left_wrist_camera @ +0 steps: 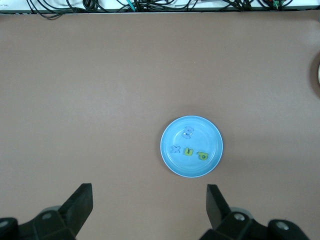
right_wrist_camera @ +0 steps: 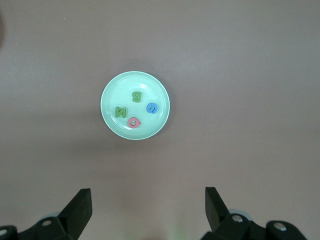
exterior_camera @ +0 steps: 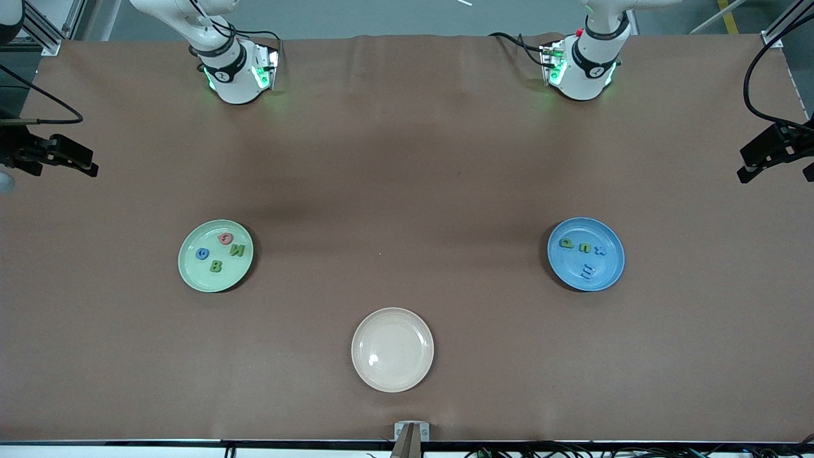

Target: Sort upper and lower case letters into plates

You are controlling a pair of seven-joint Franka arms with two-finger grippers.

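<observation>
The pale green plate (exterior_camera: 191,270) (right_wrist_camera: 116,95) lies toward the right arm's end and holds a red G (exterior_camera: 225,238), a green N (exterior_camera: 238,250), a blue capital (exterior_camera: 202,254) and a green B (exterior_camera: 215,266). The blue plate (exterior_camera: 569,267) (left_wrist_camera: 210,137), toward the left arm's end, holds a green p (exterior_camera: 566,242), a green u (exterior_camera: 584,248), a blue x (exterior_camera: 600,250) and a blue m (exterior_camera: 588,272). My left gripper (left_wrist_camera: 149,192) hangs open and empty high over bare table beside the blue plate. My right gripper (right_wrist_camera: 147,192) hangs open and empty beside the green plate.
An empty cream plate (exterior_camera: 392,349) lies nearer the front camera, midway between the two plates. The arm bases (exterior_camera: 238,73) (exterior_camera: 582,70) stand along the table's back edge. My black grippers (exterior_camera: 57,156) (exterior_camera: 772,149) jut in at both ends. Cables run along the front edge.
</observation>
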